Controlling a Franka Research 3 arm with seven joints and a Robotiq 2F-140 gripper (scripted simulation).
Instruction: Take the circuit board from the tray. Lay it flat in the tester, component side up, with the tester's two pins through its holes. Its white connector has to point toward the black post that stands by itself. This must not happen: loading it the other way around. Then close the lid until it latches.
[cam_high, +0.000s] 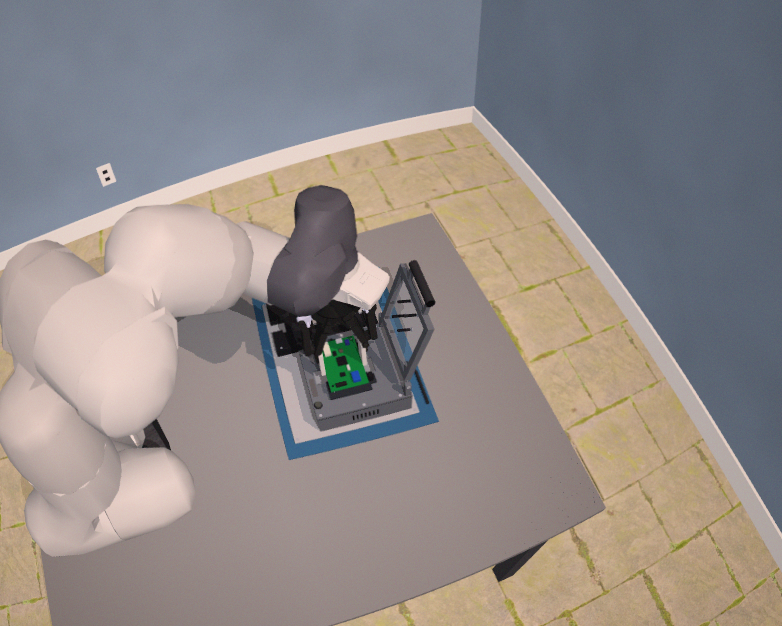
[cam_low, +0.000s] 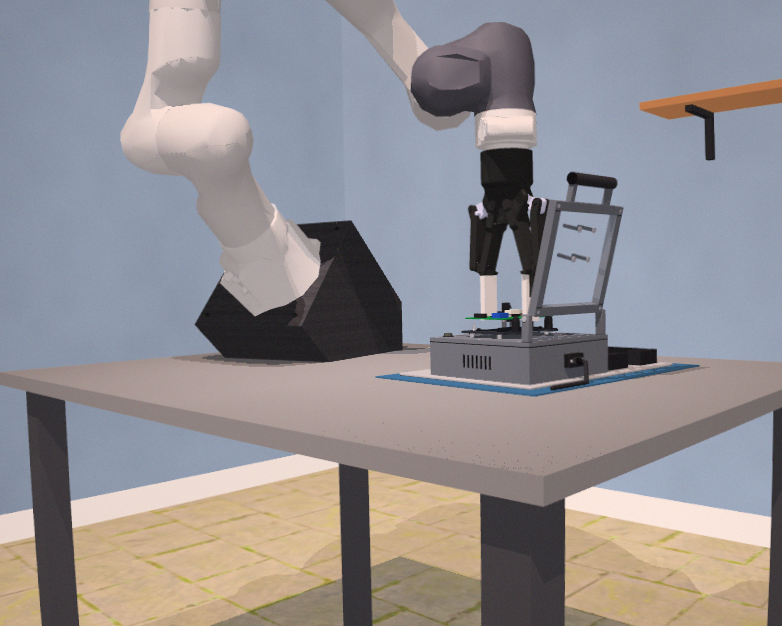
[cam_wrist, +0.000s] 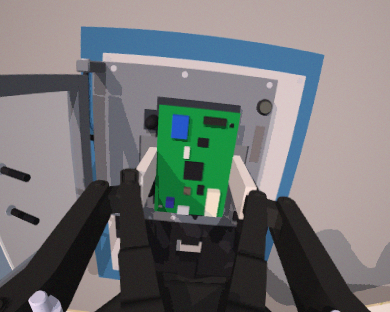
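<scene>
Holding the green rectangular circuit board (cam_high: 347, 372) (cam_low: 479, 317) (cam_wrist: 215, 157) over the grey box-shaped tester (cam_high: 365, 412) (cam_low: 482, 359) (cam_wrist: 135, 82): top view has the black two-finger gripper (cam_high: 343, 359) (cam_low: 506, 308) (cam_wrist: 193, 164) about half open, clamped on the board's long edges. Component side up. Grey frame lid (cam_high: 419, 353) (cam_low: 545, 257) (cam_wrist: 82, 125) stands open at the tester's side, black bar handle (cam_high: 421, 283) (cam_low: 591, 180) at its free end. Tester sits on the blue-bordered mat (cam_high: 361, 441) (cam_low: 534, 391) (cam_wrist: 200, 42).

Exterior: board roughly level, just above the tester's top, low between the white finger pads (cam_low: 487, 293). Lid upright, leaning slightly back. Can't tell if pins are in the holes.

Wrist: pads against both long edges. Long white connector (cam_wrist: 212, 202) is at the board's gripper-side end, blue block (cam_wrist: 180, 127) at the other. Round black knob (cam_wrist: 151, 121) just beside the board near the blue block; can't confirm it's the lone post.
</scene>
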